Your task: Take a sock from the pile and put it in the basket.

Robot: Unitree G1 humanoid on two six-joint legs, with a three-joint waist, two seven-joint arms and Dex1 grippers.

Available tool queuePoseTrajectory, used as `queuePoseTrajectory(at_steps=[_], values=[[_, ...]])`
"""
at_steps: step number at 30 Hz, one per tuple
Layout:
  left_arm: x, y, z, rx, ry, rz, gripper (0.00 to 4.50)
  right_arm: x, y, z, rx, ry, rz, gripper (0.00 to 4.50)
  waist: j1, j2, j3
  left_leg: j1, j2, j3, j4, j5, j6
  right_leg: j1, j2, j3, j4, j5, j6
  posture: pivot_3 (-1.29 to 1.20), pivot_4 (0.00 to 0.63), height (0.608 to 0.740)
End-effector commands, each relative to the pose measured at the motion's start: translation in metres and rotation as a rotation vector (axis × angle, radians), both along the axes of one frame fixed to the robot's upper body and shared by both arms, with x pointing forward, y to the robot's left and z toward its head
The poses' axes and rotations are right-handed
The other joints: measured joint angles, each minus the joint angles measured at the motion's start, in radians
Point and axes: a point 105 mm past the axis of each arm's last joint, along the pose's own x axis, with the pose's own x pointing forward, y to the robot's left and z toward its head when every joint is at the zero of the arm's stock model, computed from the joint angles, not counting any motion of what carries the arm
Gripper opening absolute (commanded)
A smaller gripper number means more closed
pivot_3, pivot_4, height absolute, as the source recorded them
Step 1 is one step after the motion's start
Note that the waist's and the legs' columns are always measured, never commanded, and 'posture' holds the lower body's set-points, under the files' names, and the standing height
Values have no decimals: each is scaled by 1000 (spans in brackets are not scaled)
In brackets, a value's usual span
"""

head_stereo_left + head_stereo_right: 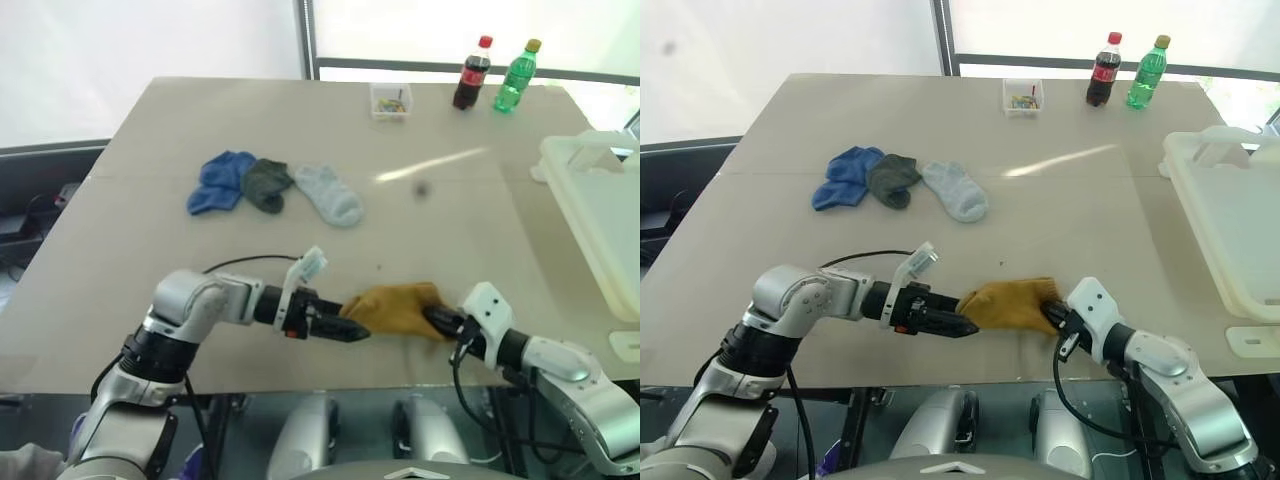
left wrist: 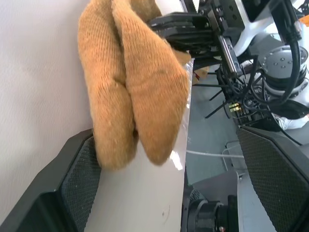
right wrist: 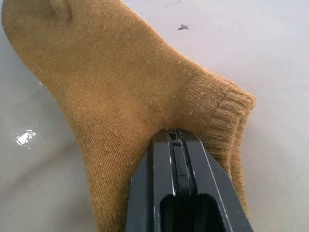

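Right gripper (image 1: 1052, 318) pinching mustard sock (image 1: 1012, 303), left gripper (image 1: 962, 326) spread

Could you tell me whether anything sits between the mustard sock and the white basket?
Nothing visible does. The mustard sock, pinched by the right end effector, has only bare table between it and the white basket.

On the table (image 1: 150, 250), 3 socks (image 1: 270, 188) lie side by side left of centre, touching. Nearer the robot, 1 sock (image 1: 395, 308) lies between the left gripper (image 1: 350, 328) and right gripper (image 1: 437, 320). The basket (image 1: 600, 215) sits at the right edge. At the far edge, a small box (image 1: 390, 102) stands left of 2 bottles (image 1: 493, 76).
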Motion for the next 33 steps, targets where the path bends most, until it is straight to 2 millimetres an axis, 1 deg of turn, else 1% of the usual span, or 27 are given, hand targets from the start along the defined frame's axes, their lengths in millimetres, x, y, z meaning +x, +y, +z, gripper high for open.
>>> queuePoseTrajectory(at_steps=[1, 8, 11, 15, 18, 21, 25, 28, 30, 33], values=[[-13, -7, 6, -33, 44, -73, 4500, 0, 0, 4, 0, -10, -1, 52, 0, 0, 0, 0, 0, 0, 0, 0, 0, 0, 0, 0, 0, 0, 0, 0, 150, 729], [-8, -19, 7, -93, 72, -46, 4500, 0, 3, 6, 1, -9, 5, 52, 0, 0, 0, 0, 0, 0, 0, 0, 0, 0, 0, 0, 0, 0, 0, 0, 150, 729], [-6, -25, 17, -150, 67, -44, 4500, -1, 3, 7, 4, -9, 5, 52, 0, 0, 0, 0, 0, 0, 0, 0, 0, 0, 0, 0, 0, 0, 0, 0, 150, 729], [0, -34, 21, -178, 10, -50, 4500, -2, 4, 8, 13, -7, 8, 52, 0, 0, 0, 0, 0, 0, 0, 0, 0, 0, 1, 0, 0, 0, 0, 0, 150, 729], [1, -41, 21, -170, -32, -77, 4500, -5, 5, 10, 20, -8, 13, 52, 0, 0, 0, 0, -1, 0, 0, 0, 0, 0, 1, 0, 0, 0, 0, 0, 150, 729], [5, -40, 22, -160, -62, -80, 4500, -5, 5, 11, 18, -12, 11, 52, 0, 0, 0, -1, -1, 0, 0, 0, 0, 0, 2, 0, 0, 0, 0, 0, 150, 729], [11, -30, 18, -144, -74, -57, 4500, -6, 4, 12, 16, -18, 3, 52, 0, 0, 0, -1, -1, 0, 0, 0, 0, 0, 3, 0, 0, 0, 0, 0, 150, 729], [7, -38, 19, -163, -54, -96, 4500, -7, 4, 11, 20, -16, -4, 52, 2, 0, 0, -1, -1, 0, 0, 0, 0, 0, 3, 0, 0, 0, 0, 0, 150, 729], [3, -46, 25, -195, -13, -128, 4500, -7, 4, 13, 26, -17, -10, 52, 4, 0, 1, -2, -1, 0, 0, 0, 0, 0, 3, -1, 0, 0, 0, 0, 150, 729], [-1, -50, 27, -206, 25, -158, 4500, -9, 3, 15, 28, -21, -16, 52, 2, 0, 1, -2, -1, 0, 0, 0, 0, 0, 2, -1, -1, 0, 0, 0, 150, 729]])
